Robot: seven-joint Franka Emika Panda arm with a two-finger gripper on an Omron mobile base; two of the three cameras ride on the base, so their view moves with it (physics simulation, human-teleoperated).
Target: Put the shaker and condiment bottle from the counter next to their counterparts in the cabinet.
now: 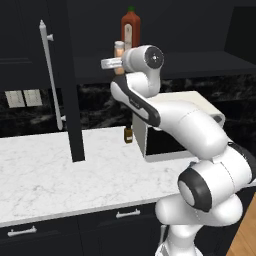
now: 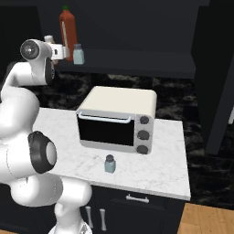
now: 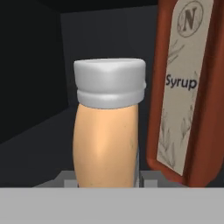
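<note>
Fingers (image 3: 107,181) are pinching the condiment bottle (image 3: 107,131) | holding it beside the red bottle (image 3: 188,87), its counterpart | shaker (image 2: 109,163) is waiting on worktop (image 2: 160,160)

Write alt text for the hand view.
A short orange bottle with a pale cap stands upright close in front of the camera, inside a dark cabinet. Beside it, on the right, rises a taller red bottle with a pale label reading Syrup.

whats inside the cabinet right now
On the cabinet shelf stand a tall red bottle, a small shaker and the orange bottle in the gripper. Its dark back is unreadable.
</note>
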